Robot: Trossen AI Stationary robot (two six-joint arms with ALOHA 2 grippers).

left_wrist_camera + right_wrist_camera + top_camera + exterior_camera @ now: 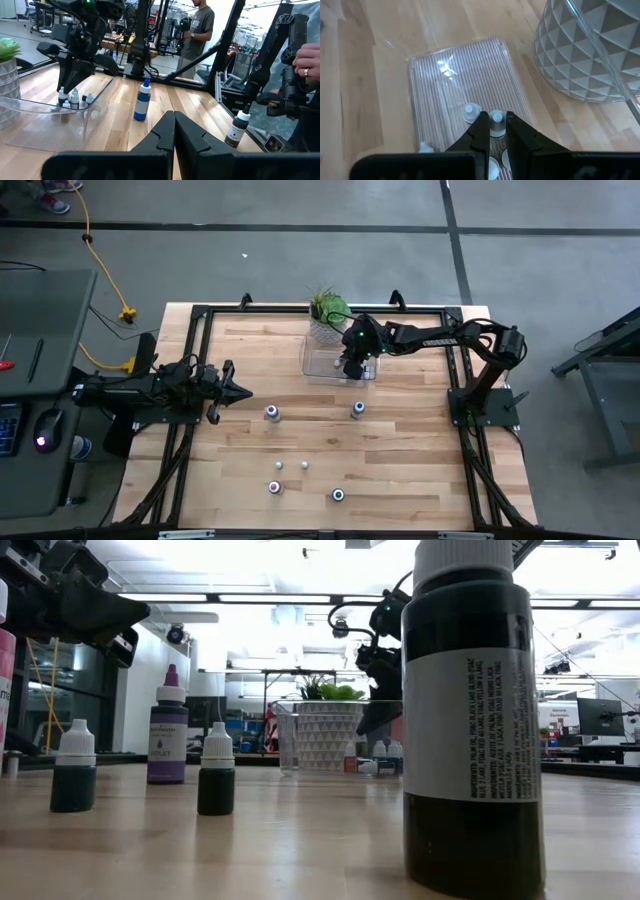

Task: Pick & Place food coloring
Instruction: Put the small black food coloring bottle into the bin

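Food coloring bottles stand scattered over the wooden table, and a few small white-capped ones already sit inside the clear tray at the far side. At the left edge the left gripper waits low over the table, its jaws pressed together with nothing between them. Right of it a bottle stands on the open wood, with a second bottle farther right at the same depth. Nearer the front lie two tiny pale bottles, then a purple-topped bottle and a black-tipped one. At the far middle the potted plant stands just behind the tray. The right gripper reaches in over the tray's right end; in its wrist view the fingers are closed on a small white-capped bottle, beside another bottle on the ribbed tray floor. Beyond the table a person's hand shows.
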